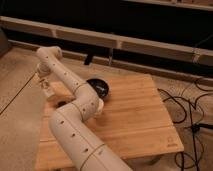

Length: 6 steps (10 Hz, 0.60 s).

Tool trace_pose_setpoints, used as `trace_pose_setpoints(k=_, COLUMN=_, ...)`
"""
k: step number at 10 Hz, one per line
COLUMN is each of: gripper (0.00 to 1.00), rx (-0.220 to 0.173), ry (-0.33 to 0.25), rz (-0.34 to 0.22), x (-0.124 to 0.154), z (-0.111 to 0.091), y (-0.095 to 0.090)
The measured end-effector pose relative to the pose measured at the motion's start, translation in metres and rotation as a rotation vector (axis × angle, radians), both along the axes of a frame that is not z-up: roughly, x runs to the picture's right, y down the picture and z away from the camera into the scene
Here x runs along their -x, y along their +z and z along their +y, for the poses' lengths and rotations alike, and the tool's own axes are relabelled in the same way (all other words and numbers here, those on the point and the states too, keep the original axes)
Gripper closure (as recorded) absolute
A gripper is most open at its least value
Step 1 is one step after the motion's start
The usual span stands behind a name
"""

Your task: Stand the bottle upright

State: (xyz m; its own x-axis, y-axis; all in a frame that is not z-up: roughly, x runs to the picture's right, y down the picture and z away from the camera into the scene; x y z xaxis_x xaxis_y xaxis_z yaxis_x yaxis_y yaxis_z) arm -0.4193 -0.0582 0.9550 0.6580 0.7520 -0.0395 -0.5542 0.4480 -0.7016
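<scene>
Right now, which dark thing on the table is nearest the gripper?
The small dark object near the left edge, close beside the gripper; the black bowl lies farther right, past the arm.
</scene>
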Motion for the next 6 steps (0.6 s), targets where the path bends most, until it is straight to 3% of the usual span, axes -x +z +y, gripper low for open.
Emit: trace_pose_setpoints(k=6, gripper=1.00, rx=0.015, ry=-0.029, rz=-0.030, x=0.035, z=0.020, y=-0.010)
